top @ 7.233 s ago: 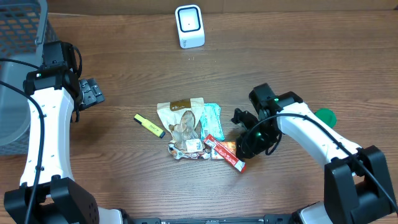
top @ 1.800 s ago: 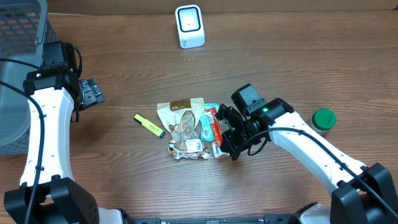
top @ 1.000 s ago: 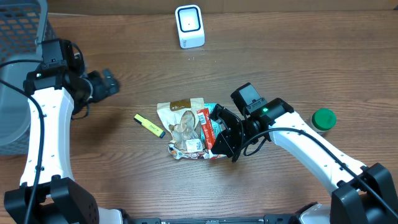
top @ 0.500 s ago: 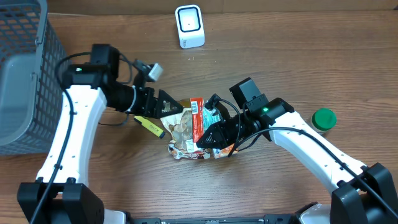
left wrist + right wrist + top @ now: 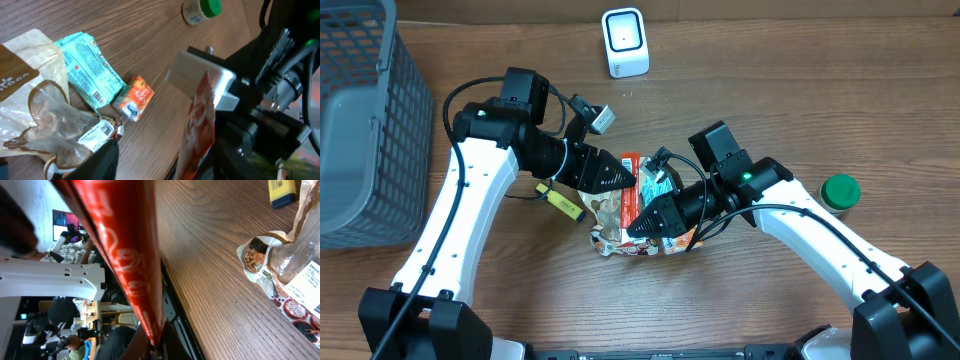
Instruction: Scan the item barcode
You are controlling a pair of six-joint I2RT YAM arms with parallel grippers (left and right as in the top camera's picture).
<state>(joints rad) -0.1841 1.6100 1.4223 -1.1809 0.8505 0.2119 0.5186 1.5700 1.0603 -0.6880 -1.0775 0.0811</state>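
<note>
Pinching long red foil snack packet (image 5: pixel 130 270) in closed right claw (image 5: pixel 642 223), meeting left claw (image 5: pixel 623 180), whose grip cannot be told

I count one each: scanner (image 5: pixel 624 41), basket (image 5: pixel 405 90), jar (image 5: pixel 840 190), highlighter (image 5: pixel 560 203), red packet (image 5: pixel 199 127), teal packet (image 5: pixel 90 72), orange sachet (image 5: pixel 133 98), brown pouch (image 5: pixel 22 65).

We see the red packet (image 5: pixel 631 166) held up off the table (image 5: pixel 800 90), its lower end pinched tight in the right gripper (image 5: pixel 638 225). It is flat and glossy, red with paler lettering, and from the left wrist it shows almost edge-on. The white scanner (image 5: pixel 625 42), with a dark window on its face, stands upright near the table's far edge, well apart from the packet.
</note>
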